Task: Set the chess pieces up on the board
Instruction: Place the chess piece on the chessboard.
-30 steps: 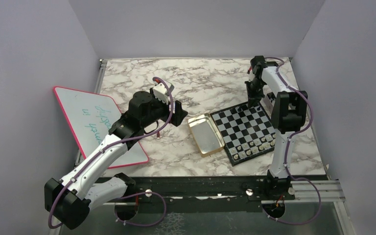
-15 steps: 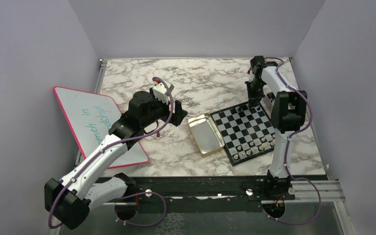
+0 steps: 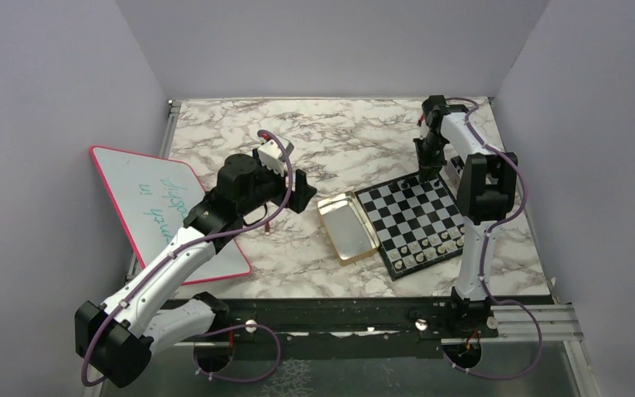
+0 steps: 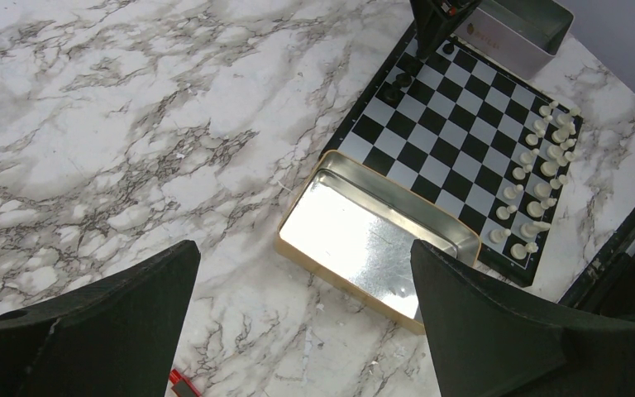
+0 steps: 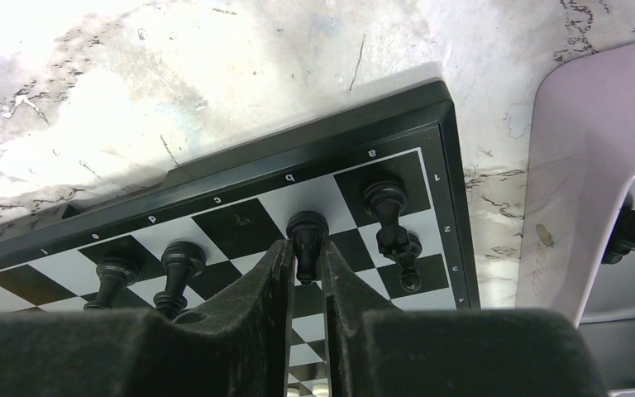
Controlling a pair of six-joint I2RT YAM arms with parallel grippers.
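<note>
Marble table point(image 3: 339, 141), chessman point(image 5: 307, 225) within right gripper point(image 5: 307, 248) (upright)

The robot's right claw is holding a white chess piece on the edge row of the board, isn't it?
Not quite. The chess piece in the right gripper is black, not white. The right wrist view shows it clearly, pinched between the two fingers. The rest is right: it stands on the edge row of the board.
</note>
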